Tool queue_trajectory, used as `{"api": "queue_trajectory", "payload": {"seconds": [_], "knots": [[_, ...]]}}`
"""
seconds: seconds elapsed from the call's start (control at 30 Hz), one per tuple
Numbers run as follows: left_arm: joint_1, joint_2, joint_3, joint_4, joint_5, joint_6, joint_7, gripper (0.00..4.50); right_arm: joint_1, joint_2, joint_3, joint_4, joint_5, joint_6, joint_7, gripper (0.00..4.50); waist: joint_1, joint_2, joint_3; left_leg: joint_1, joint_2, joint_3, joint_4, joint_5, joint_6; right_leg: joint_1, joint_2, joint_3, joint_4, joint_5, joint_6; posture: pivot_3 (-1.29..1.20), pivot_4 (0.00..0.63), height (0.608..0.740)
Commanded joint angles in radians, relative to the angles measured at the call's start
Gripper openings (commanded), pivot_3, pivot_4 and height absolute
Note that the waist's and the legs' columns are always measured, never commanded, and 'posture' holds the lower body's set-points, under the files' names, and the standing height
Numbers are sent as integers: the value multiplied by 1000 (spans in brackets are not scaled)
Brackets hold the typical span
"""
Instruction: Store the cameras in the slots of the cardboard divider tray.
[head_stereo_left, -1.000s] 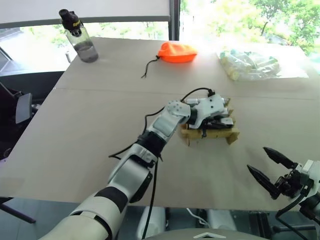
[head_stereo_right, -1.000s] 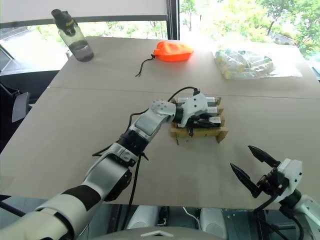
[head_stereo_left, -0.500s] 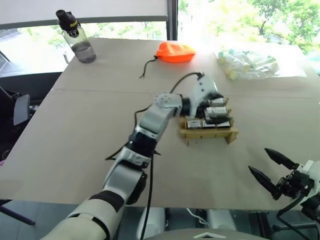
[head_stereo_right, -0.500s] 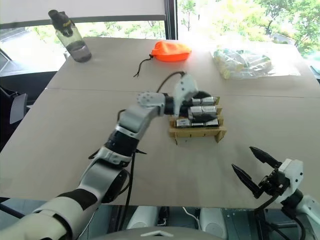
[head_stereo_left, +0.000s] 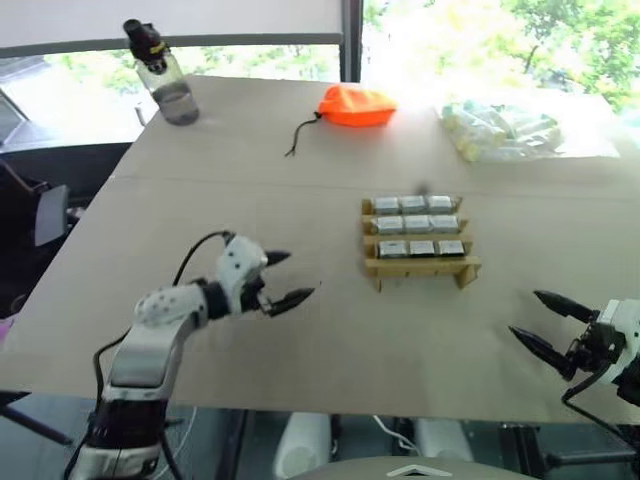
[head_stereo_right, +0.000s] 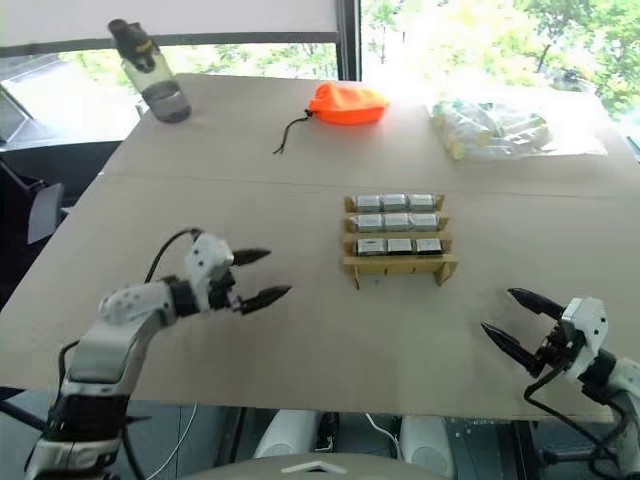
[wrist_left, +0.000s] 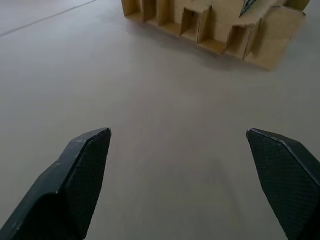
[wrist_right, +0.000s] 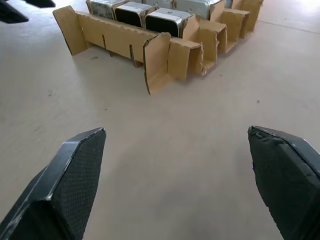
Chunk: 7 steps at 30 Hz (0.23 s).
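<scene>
The tan cardboard divider tray (head_stereo_left: 470, 270) stands mid-table, a little right of centre, with silvery cameras (head_stereo_left: 412, 225) in its three rows of three slots. In the right wrist view the tray's end wall (wrist_right: 165, 57) and several of the cameras (wrist_right: 165, 21) show ahead of the fingers. My left gripper (head_stereo_left: 287, 278) hovers open and empty over the table, well to the left of the tray. My right gripper (head_stereo_left: 546, 320) hangs open and empty near the table's front right edge, right of and nearer than the tray.
An orange drawstring pouch (head_stereo_left: 354, 104) lies at the back centre, a clear bag of pale items (head_stereo_left: 500, 130) at the back right, and a water bottle (head_stereo_left: 163, 82) at the back left corner. The table's front edge runs nearer me than both grippers.
My left gripper has lifted off the tray and swung far to the left and back toward me, now open and empty. The right gripper has shifted slightly right.
</scene>
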Motion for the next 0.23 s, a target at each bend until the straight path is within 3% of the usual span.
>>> {"api": "queue_trajectory", "payload": {"seconds": [0.03,0.23], "knots": [[61,-35,36,-13,-22,-107,39,4481,-62,-47,-2,113,-28,-30,89,4500,3,1,-1,1,0,-1,0,0,0,1,0,-1,0,0,0,0,150,726],[83,-66,19,-3,-40,-162,54,4481,-171,-82,11,241,-55,-28,173,4500,5,1,-1,1,0,-1,0,0,0,2,1,-3,0,0,0,0,150,726]]}}
